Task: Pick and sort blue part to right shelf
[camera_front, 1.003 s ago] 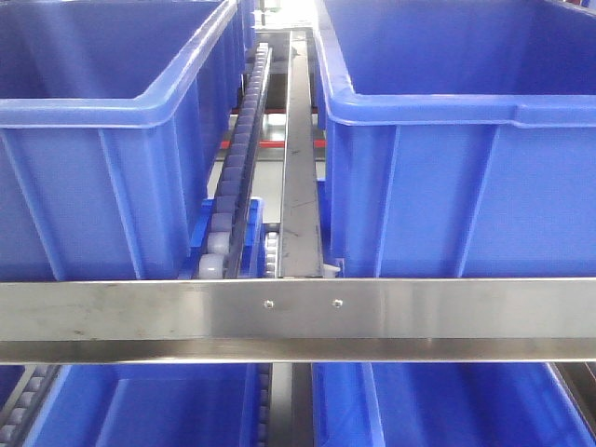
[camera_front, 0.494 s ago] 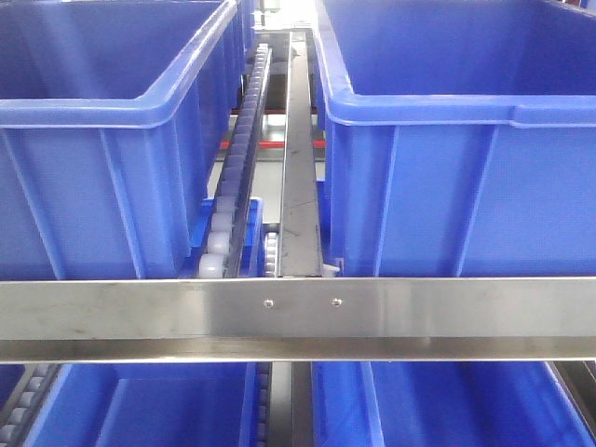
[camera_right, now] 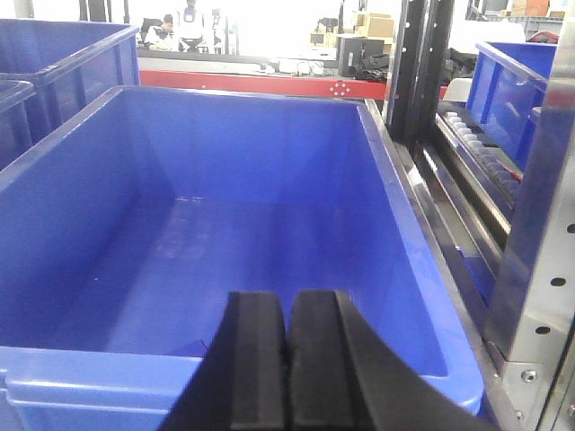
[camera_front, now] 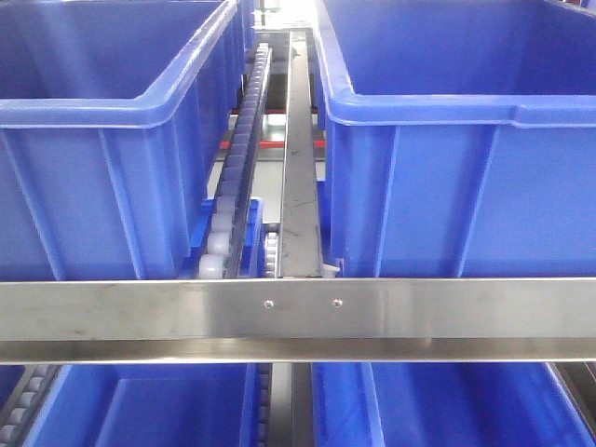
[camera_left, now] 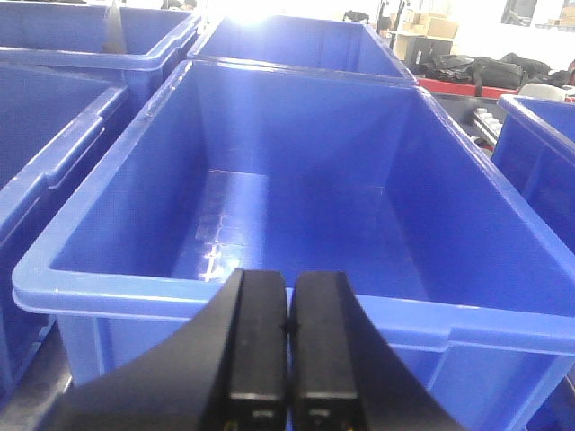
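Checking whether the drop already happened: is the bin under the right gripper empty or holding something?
Holding something: a small dark blue piece shows just behind the near rim. The shut right gripper hides a small near strip.

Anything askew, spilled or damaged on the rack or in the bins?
Nothing stands out. The bins sit square behind the steel front bar, the roller track runs straight, and the bin the left wrist camera faces looks empty, while the right one holds a small dark blue piece. Left gripper and right gripper jaws are closed, holding nothing.
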Robot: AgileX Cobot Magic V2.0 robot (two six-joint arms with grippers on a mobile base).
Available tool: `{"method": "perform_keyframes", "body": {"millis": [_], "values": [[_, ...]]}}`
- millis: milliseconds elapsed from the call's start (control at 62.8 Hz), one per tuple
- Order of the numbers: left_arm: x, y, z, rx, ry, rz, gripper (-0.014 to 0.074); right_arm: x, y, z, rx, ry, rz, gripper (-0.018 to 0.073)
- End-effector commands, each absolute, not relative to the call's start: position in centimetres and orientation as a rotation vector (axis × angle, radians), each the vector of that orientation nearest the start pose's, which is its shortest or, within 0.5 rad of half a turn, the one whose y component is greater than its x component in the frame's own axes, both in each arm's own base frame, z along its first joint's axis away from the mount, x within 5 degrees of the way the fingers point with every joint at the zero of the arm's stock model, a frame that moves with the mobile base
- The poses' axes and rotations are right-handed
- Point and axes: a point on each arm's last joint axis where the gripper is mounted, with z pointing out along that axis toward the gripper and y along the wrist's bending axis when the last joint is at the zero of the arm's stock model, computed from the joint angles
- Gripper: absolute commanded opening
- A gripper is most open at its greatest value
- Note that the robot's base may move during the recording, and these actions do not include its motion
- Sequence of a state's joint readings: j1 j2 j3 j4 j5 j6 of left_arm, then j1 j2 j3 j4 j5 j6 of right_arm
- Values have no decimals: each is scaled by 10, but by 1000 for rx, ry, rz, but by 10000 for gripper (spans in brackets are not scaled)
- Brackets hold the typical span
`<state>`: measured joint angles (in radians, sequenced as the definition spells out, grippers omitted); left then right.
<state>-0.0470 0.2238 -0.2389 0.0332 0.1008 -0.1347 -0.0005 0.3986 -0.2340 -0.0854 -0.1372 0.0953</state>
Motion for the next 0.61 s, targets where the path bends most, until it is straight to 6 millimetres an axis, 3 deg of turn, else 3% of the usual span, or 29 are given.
{"method": "perform_keyframes", "body": {"millis": [0,287,430,589], "values": [[71,-3,287,-47,1472,-126,134,96,1,294,-13,1393,11,57],[72,-3,284,-50,1465,-132,134,96,1,285,6,1411,26,57],[67,-3,270,-41,1329,-139,134,90,0,277,53,1396,61,57],[58,-3,245,-39,1414,-125,134,78,0,262,53,1381,61,57]]}}
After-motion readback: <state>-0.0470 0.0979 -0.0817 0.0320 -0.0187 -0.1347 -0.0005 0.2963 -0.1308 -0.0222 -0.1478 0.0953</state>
